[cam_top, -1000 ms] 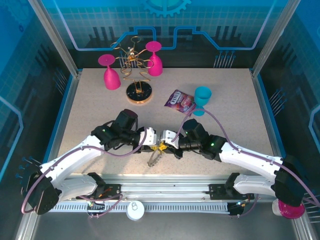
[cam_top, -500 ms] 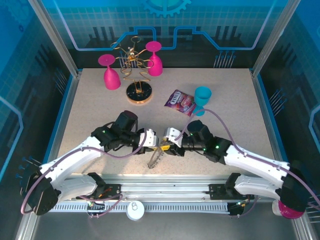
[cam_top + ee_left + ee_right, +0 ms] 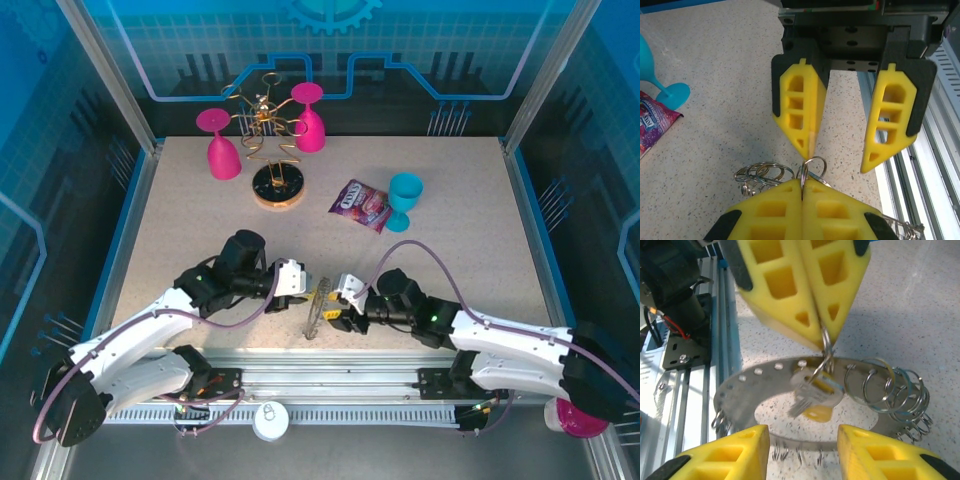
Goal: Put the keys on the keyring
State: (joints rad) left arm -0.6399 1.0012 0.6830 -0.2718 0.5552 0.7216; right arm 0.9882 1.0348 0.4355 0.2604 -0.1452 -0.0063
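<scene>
Left gripper point(image 3: 823, 340) is clamped shut on a small wire loop point(image 3: 826, 354) at the keyring point(image 3: 740, 385) rim, tilting the ring up so the yellow-headed key point(image 3: 812, 397) dangles over its hole, while right gripper point(image 3: 801, 436) hovers near, jaws apart, probably to take the key.

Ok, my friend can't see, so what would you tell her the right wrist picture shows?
The yellow left end effector pinches a wire loop, with the key dangling under it in front of the grey keyring. The right end effector sits open below, over a speckled table.
</scene>
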